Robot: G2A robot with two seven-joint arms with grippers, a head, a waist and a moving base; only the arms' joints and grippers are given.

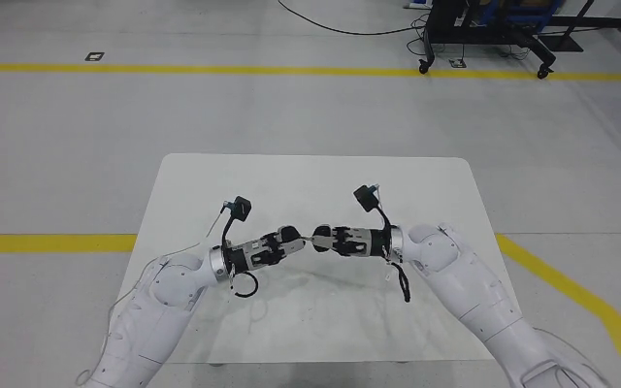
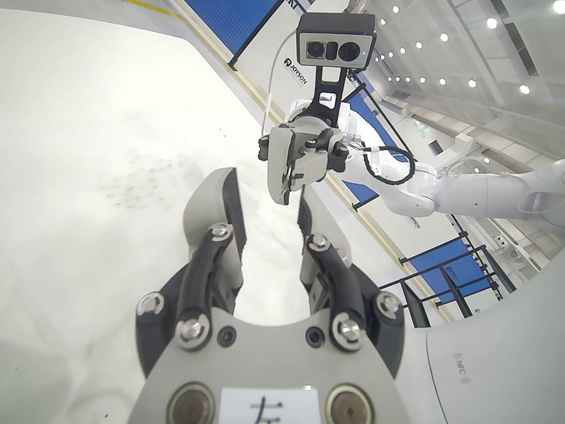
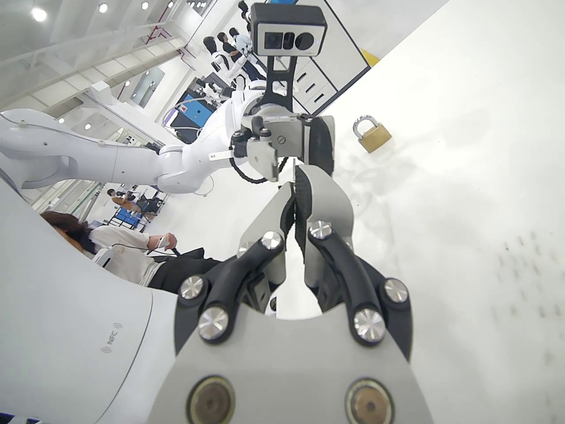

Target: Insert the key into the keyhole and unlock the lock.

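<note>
My right fingers (image 3: pixel 327 196) pinch a thin metal key (image 3: pixel 293 166); left fingers (image 2: pixel 211 205) spread. Boxy brass padlock (image 3: pixel 373 135) lies beyond on white counter (image 3: pixel 463 103).

Free room around padlock (image 3: pixel 372 134) on table (image 3: pixel 463 90)

My left claw (image 2: pixel 267 196) and right claw (image 3: pixel 295 178) are pale grey with black ribbed pads (image 2: pixel 234 205). Lock (image 3: pixel 374 138): brass body, silver shackle (image 3: pixel 363 120). Worktop (image 1: pixel 310 184) white; grey floor (image 1: pixel 291 116), yellow stripes (image 1: pixel 291 70).

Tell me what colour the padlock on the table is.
The padlock has a gold body and silver shackle; the right wrist view shows it best.
</note>
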